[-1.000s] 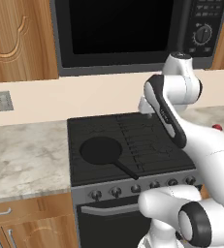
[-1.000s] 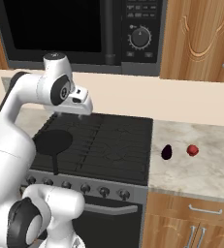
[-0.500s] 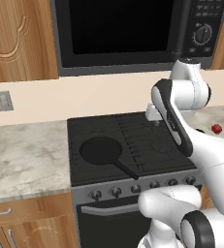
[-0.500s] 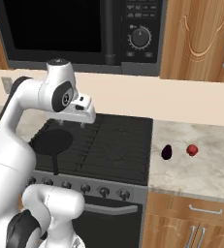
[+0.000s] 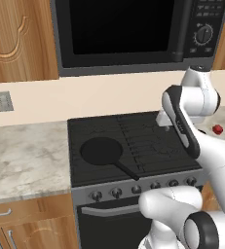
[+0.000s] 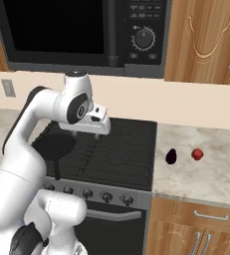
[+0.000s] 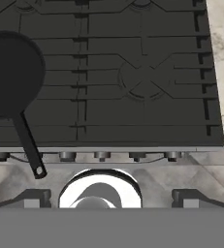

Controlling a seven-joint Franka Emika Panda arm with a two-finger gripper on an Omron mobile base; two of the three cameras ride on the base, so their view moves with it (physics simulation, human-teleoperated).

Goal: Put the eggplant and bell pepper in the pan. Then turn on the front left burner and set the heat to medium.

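Note:
The black pan (image 5: pixel 102 151) sits on the cooktop's front left, its long handle pointing toward the knobs; it also lies at the left of the hand view (image 7: pixel 9 72). The front left burner is hidden under it. On the marble counter right of the stove lie the dark eggplant (image 6: pixel 171 156) and, just right of it, the red bell pepper (image 6: pixel 197 154), also seen past the arm (image 5: pixel 217 129). My gripper (image 6: pixel 92 132) hangs above the middle of the cooktop, right of the pan and well left of the eggplant. It is open and empty, its fingertips (image 7: pixel 33 198) wide apart.
A row of knobs (image 7: pixel 101 156) runs along the stove front. A microwave (image 6: pixel 76 30) hangs above the stove, with wooden cabinets (image 6: pixel 206 40) beside it. Marble counter (image 5: pixel 21 155) extends left of the stove, and a wall outlet (image 5: pixel 4 101) sits above it.
The hand has swung right and slightly down over the cooktop, away from the pan's side. Its jaws have stayed as wide open as before.

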